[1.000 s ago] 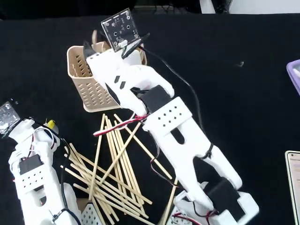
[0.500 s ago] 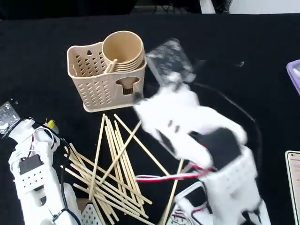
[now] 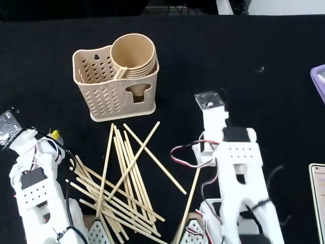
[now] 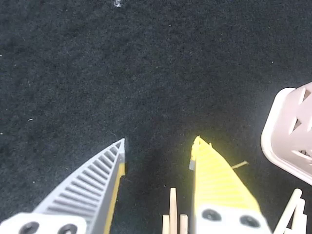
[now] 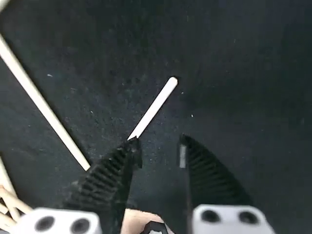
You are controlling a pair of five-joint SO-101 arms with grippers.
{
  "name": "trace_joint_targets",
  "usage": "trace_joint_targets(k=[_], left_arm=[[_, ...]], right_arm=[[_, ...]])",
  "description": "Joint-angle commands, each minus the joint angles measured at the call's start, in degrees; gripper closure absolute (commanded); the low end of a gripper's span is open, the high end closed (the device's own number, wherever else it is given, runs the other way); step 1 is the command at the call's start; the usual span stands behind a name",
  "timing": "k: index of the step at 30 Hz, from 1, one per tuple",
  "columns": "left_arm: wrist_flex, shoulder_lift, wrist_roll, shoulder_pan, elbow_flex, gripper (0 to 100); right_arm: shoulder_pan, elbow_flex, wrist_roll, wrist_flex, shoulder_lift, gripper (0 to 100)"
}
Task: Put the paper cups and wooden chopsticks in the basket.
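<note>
High view. Paper cups (image 3: 133, 51) nested in one stack, upright inside the basket (image 3: 109, 96), in the compartment on the right arm's side. What looks like one stick (image 3: 120, 72) leaning in the basket against the stack. Wooden chopsticks (image 3: 124, 168) in a crossed heap on the black table (image 3: 254, 51), in front of the basket and between the two arms. Right arm (image 3: 236, 168) folded near the front edge, well apart from the basket. Left arm (image 3: 30, 178) at the front corner beside the heap.

Left wrist view. Left gripper (image 4: 160, 144) part open, nothing between the fingers, above bare cloth. Stick ends (image 4: 173, 214) just behind the fingertips. Basket wall (image 4: 287, 131) near, off to one side.

Right wrist view. Right gripper (image 5: 158, 144) parted to a moderate gap, empty. Single chopstick (image 5: 153, 107) flat on the cloth, its near end hidden under one finger. A longer stick (image 5: 39, 107) beside it.

Judgement. Cup part of the task apparently done. Chopstick part barely begun: nearly the whole heap left to pick up, with no stick in either gripper.
</note>
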Motion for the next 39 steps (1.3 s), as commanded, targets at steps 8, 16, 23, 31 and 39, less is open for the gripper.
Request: trace_joint_targets(k=[8, 16, 23, 31, 39], left_arm=[[-0.97, -0.18, 0.18, -0.48, -0.31, 78], [-0.97, -0.18, 0.18, -0.48, -0.31, 78], [-0.97, -0.18, 0.18, -0.57, -0.31, 78], [-0.97, -0.18, 0.18, -0.57, -0.31, 78], [-0.97, -0.18, 0.18, -0.57, -0.31, 78]], right_arm=[[-0.7, -4.0, -4.13, -10.11, 18.33, 82.5], [-7.38, -8.66, -7.38, -10.29, 27.38, 83.8], [-7.65, -9.27, -6.33, -10.37, 27.47, 99.0], [-7.65, -15.87, -6.86, -10.29, 17.98, 98.8], [-8.0, -23.25, -11.16, -7.38, 4.88, 98.8]])
